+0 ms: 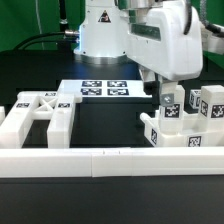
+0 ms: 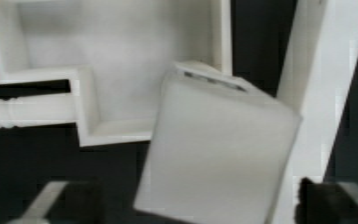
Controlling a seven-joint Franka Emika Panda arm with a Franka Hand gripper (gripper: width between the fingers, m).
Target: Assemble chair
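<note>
Early stage, we judge: no full chair shape yet, but two legs already stand upright on the seat part. On the black table (image 1: pixel 110 125) the long border rail (image 1: pixel 100 160) runs along the front. The arm (image 1: pixel 165 45) reaches down at the exterior view's right.

Parts:
- The cross-braced frame part (image 1: pixel 40 115) lies alone at the exterior view's left, against the rail and well apart from everything else. We count it as not yet used.
- The cluster of tagged parts (image 1: pixel 187 122) stands at the exterior view's right, just behind the rail, blocks close together. We cannot tell whether both legs are fully joined.
- The marker board (image 1: pixel 105 88) lies flat at the back, between the two groups.

In the wrist view we see a notched part (image 2: pixel 105 60) with a ribbed peg (image 2: pixel 25 112) sticking out of its side. An upright block-shaped leg stands on it. We cannot tell whether they are seated together or only touching.

The gripper (image 1: pixel 163 98) is low over the right cluster. In the wrist view the gripper (image 2: pixel 179 205) has its fingers (image 2: pixel 48 200) spread wide on either side of the leg's lower edge, with a dark gap beside one. So it is released and clamps nothing.

Left to do, in our judgement: finishing the leg under the gripper, then joining the frame part.
</note>
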